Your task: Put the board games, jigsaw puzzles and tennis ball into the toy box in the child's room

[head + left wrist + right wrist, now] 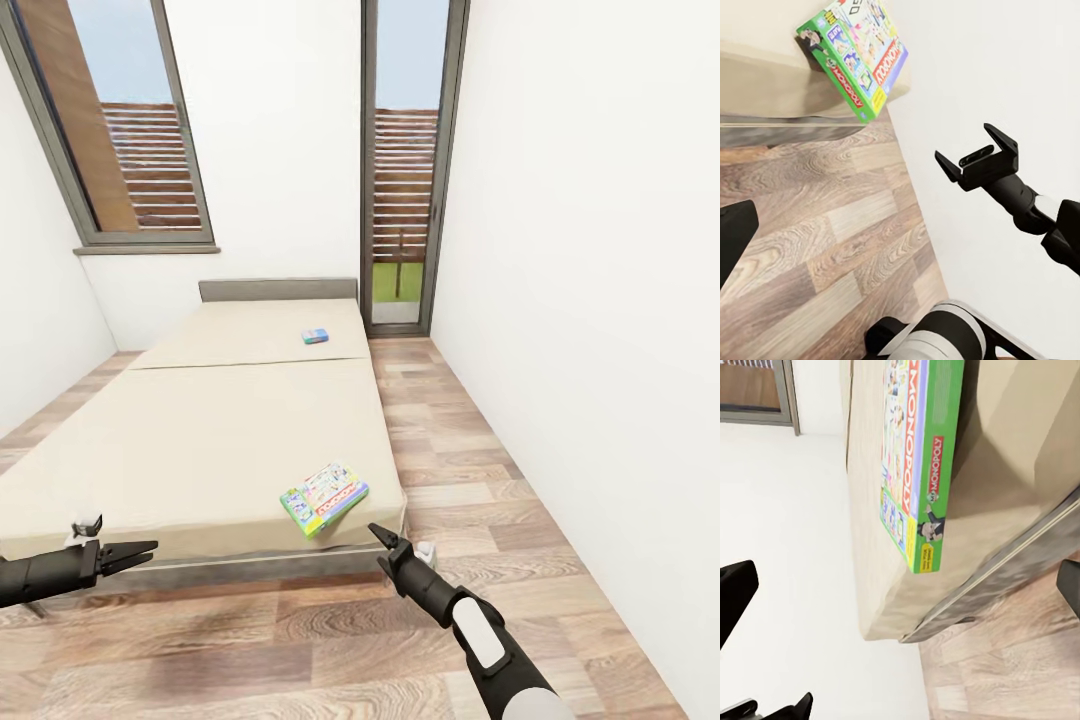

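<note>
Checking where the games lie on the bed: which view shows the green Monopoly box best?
The right wrist view: the Monopoly box is close, lettering readable, one corner overhanging the bed edge. The left wrist view shows it cut off at the top and smaller. The head view shows it small, at the bed's near right corner.

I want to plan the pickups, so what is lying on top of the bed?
Two board games lie on the bed: a green Monopoly box at the near corner, slightly overhanging the edge, and a small blue box near the headboard. Nothing covers either.
</note>
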